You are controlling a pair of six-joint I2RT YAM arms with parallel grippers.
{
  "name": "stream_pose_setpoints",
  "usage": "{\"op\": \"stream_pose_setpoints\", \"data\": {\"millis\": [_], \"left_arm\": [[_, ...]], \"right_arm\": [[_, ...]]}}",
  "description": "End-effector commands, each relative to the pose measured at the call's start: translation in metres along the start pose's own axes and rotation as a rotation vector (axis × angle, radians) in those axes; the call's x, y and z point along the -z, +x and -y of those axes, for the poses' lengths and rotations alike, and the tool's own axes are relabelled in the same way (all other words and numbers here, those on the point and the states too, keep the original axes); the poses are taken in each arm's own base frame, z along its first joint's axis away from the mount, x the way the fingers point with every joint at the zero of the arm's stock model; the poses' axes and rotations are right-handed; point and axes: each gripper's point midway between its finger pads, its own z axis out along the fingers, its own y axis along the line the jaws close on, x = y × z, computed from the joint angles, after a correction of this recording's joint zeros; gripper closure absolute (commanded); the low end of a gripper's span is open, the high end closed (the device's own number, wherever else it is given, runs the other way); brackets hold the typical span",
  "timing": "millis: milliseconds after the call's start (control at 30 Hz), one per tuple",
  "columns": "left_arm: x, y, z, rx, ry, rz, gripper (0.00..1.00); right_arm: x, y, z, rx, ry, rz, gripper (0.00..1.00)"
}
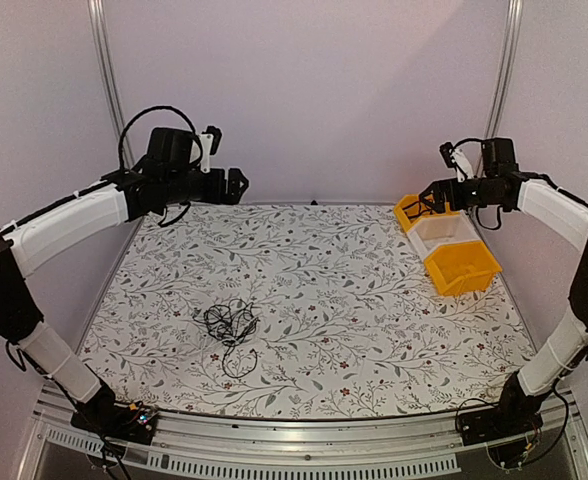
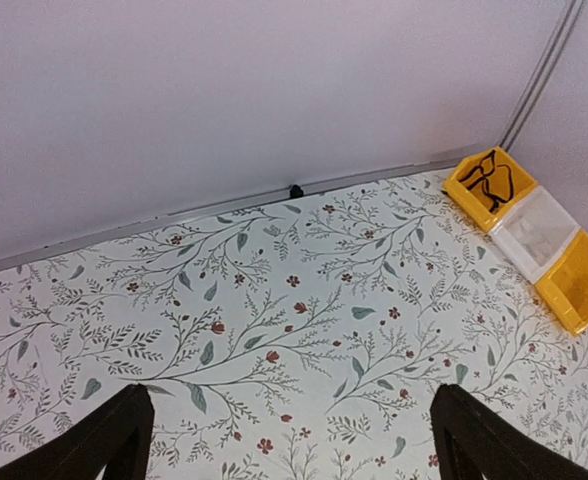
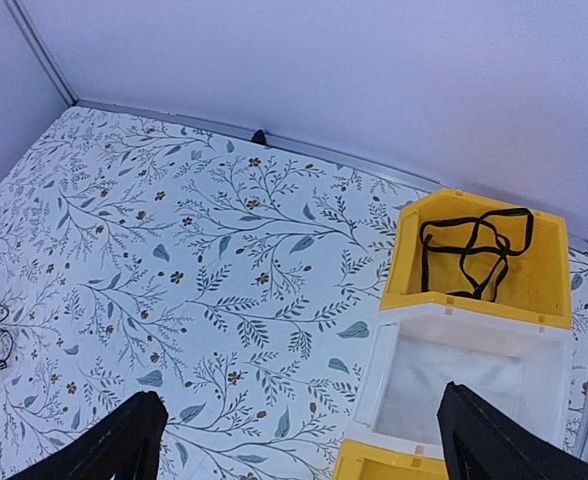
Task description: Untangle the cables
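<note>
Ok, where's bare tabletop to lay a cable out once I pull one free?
Widest bare stretch: the middle of the table, between the cables and the row of bins. Also free: the far-left strip along the back wall, and the near-right corner before the bins. Crowded: the bins at far right, and around the cables.

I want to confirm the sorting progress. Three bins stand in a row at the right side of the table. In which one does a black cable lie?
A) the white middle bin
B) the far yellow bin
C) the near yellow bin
B: the right wrist view shows a looped black cable inside the far yellow bin, while the white middle bin shows only its pale bottom.
</note>
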Motion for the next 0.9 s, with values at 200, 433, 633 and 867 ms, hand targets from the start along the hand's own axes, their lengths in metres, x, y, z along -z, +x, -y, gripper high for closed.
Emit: {"op": "stream_pose_setpoints", "data": {"millis": [200,433,633,867], "left_arm": [[-0.001,0.031,-0.078,0.001,-0.377,-0.071,0.0],[0.007,0.108,-0.009,-0.003,0.061,-0.281,0.32],[0.038,0.177,0.018,0.143,0.241,-0.439,0.47],[0.057,0.213,0.039,0.232,0.293,-0.524,0.49]], "right_arm": [[0.044,-0.029,-0.087,0.252,-0.231,0.092,0.01],[0.041,-0.025,-0.114,0.426,-0.277,0.105,0.01],[0.052,0.004,-0.168,0.417,-0.608,0.091,0.22],[0.02,0.06,-0.254,0.417,-0.803,-0.07,0.43]]}}
